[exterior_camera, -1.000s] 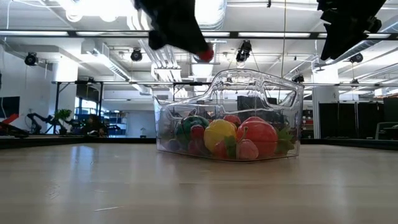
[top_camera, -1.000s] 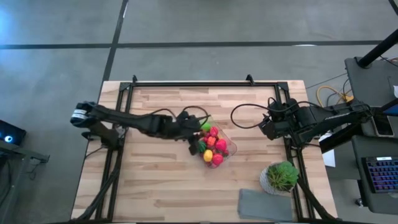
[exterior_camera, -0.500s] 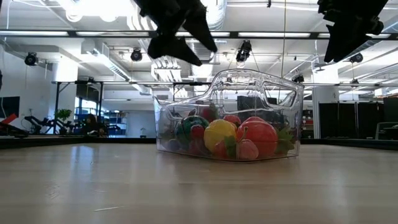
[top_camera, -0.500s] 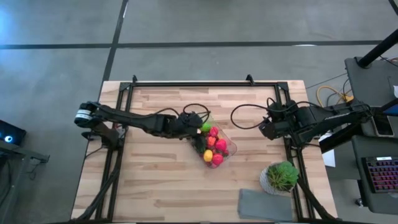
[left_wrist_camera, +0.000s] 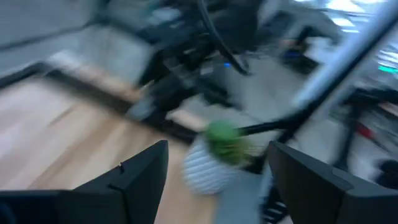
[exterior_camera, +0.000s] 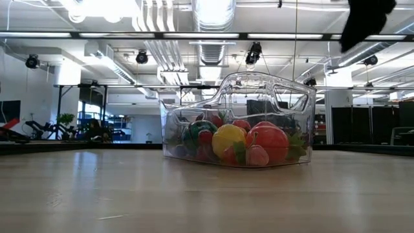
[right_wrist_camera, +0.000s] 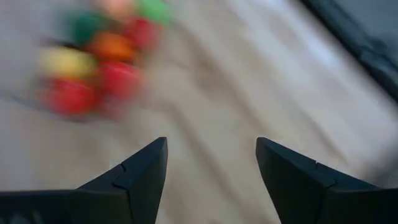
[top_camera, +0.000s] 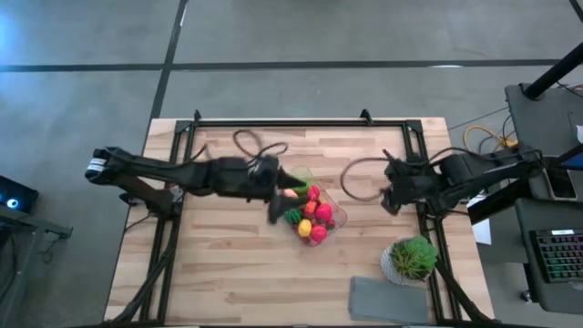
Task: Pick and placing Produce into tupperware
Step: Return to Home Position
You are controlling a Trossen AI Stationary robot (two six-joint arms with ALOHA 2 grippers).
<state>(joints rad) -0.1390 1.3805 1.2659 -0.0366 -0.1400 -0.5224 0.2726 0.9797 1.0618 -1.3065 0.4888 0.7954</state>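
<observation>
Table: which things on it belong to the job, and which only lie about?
Job: produce, in the tupperware; left gripper, open, near it; right gripper, open, at the right edge of the table.
Lying about: potted plant; grey cloth.

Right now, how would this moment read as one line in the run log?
produce: inside tupperware | left jaws: open, empty, beside tupperware | right jaws: open, empty, near right edge of table

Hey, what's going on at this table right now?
A two-armed robot is packing toy produce into a clear tupperware in the middle of the table. The tub holds a colourful pile. The left tool hangs open and empty just beside the tub. The right tool, also open and empty, is near the table's right edge.
</observation>
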